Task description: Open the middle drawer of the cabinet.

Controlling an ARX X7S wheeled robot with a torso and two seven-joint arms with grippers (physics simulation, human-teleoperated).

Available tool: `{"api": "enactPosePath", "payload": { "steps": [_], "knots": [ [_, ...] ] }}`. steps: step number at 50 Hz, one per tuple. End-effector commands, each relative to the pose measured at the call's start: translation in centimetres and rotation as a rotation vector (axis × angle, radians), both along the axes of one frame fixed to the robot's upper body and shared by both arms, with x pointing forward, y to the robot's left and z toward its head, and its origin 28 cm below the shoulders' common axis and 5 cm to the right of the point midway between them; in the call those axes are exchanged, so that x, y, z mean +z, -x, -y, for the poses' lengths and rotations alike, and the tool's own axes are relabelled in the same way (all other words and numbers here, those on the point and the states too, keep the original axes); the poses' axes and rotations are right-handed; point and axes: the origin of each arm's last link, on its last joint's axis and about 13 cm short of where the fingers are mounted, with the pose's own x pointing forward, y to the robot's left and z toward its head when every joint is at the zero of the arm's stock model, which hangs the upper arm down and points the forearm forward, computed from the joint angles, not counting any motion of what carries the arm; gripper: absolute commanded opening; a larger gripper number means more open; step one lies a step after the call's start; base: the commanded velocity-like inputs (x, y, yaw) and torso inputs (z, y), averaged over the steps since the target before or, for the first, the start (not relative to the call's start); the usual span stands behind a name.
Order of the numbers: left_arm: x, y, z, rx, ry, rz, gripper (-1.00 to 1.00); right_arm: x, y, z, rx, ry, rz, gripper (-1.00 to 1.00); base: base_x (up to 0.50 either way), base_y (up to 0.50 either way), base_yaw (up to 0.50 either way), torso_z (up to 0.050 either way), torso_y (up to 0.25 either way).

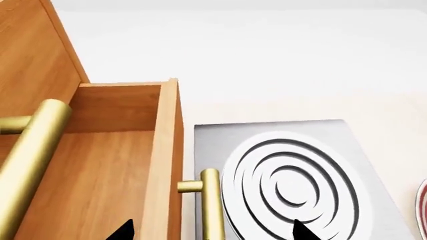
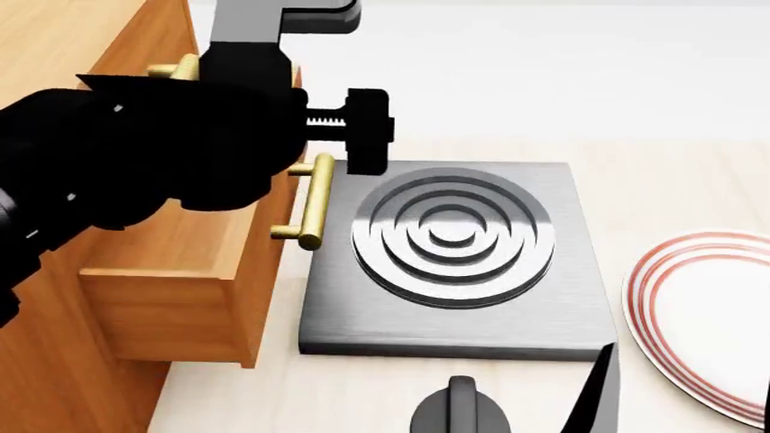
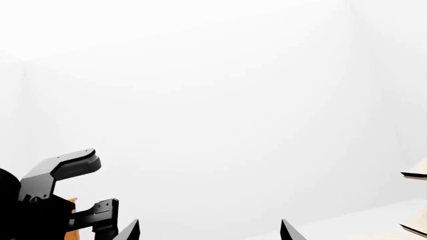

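Observation:
The cabinet (image 2: 72, 36) stands at the left, orange-brown wood. Its middle drawer (image 2: 180, 289) is pulled out toward the grey block, brass bar handle (image 2: 310, 200) in front. The left wrist view looks down into that drawer (image 1: 100, 175). The handle (image 1: 211, 205) lies between the two black fingertips of my left gripper (image 1: 211, 231), which is open and wide of the bar on both sides. A second brass handle (image 1: 33, 155), on the drawer above, shows closer to the camera. My right gripper (image 3: 208, 231) is open, empty, and faces a blank white wall.
A grey square block with raised concentric rings (image 2: 452, 236) sits just right of the open drawer. A white plate with red rings (image 2: 710, 316) lies at the far right. My left arm (image 2: 157, 144) covers much of the cabinet front. One right finger (image 2: 596, 388) shows low.

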Motion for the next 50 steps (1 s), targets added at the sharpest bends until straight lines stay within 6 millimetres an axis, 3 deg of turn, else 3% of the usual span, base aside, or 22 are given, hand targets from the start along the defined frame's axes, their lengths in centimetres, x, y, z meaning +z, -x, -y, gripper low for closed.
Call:
{"api": "enactPosePath", "payload": {
  "steps": [1,26,50],
  "knots": [
    [-1.0,-0.1,0.2,0.039,0.02,-0.021,1.0,0.1,0.0,0.0,-0.001,-0.001,0.0,1.0,0.0,0.0,0.0,0.0,0.0],
    [-4.4,-0.3,-0.2,0.051,-0.005,-0.056,1.0,-0.2,0.0,0.1,-0.004,-0.003,-0.002,1.0,0.0,0.0,0.0,0.0,0.0],
    [-4.6,-0.1,-0.2,-0.011,0.01,-0.084,1.0,-0.1,0.0,0.1,-0.005,-0.003,-0.004,1.0,0.0,0.0,0.0,0.0,0.0]
  ]
}}
